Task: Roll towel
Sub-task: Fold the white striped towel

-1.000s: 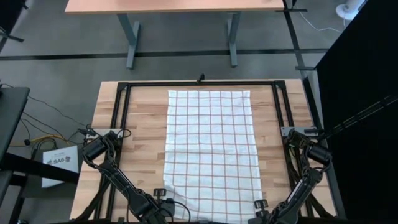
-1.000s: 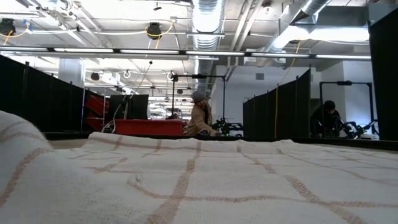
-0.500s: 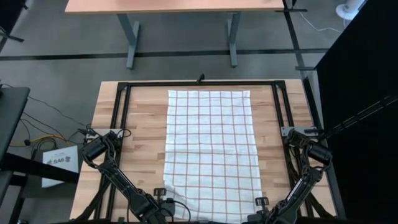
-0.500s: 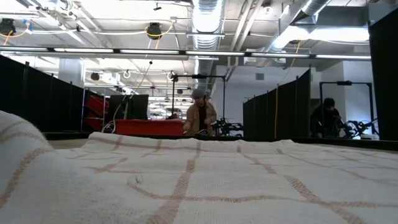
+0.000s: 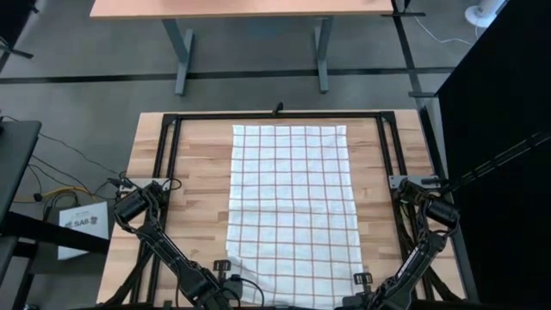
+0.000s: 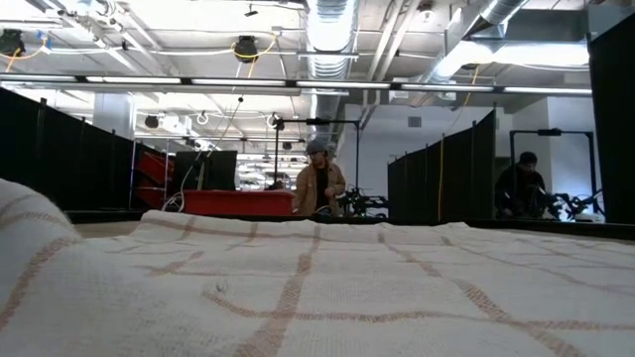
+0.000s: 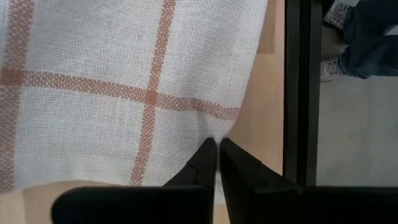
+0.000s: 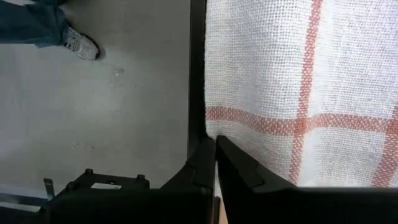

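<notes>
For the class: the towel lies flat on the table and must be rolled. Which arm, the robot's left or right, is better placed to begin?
Neither alone, probably. The left gripper is shut at one near corner of the towel, the right gripper shut at the other, so both seem placed to start together.

In the low view, the person (image 6: 319, 184) in the tan jacket, standing in the room beyond the table, now faces more toward the camera and stands more upright than a second ago, when the body was turned to the side and leaning toward the right. A second person (image 6: 520, 186), in dark clothes at the far right of the room, holds the head a little higher than before. In the high view, the right arm (image 5: 411, 269) sits slightly farther from the picture's bottom edge than a second ago.
</notes>
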{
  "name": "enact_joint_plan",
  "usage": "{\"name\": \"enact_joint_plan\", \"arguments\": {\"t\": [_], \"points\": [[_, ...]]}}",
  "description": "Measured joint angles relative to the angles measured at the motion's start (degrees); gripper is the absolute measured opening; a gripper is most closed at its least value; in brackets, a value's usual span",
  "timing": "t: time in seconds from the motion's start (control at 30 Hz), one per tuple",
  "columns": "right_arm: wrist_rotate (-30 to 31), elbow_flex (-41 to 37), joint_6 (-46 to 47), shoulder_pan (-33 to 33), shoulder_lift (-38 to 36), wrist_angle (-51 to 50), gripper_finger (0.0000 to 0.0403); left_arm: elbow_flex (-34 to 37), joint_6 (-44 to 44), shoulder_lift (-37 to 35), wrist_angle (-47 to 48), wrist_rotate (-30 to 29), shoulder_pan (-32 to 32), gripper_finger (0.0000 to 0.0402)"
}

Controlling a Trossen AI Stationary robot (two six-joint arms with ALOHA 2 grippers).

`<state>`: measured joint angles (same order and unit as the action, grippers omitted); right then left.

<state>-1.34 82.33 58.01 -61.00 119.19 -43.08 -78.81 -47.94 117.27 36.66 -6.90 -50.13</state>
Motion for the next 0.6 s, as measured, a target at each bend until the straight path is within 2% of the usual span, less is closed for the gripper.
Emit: {"name": "enact_joint_plan", "arguments": {"t": [0.3,0.6], "points": [[0.0,0.1,0.8,0.0,0.0,-0.1,0.0000,-0.7,0.1,0.1,0.5,2.0,0.0,0.0000],[-0.4,6.6,1.6,-0.1,0.3,-4.3,0.0000,-11.1,2.7,0.3,8.4,6.6,-0.7,0.0000]]}}
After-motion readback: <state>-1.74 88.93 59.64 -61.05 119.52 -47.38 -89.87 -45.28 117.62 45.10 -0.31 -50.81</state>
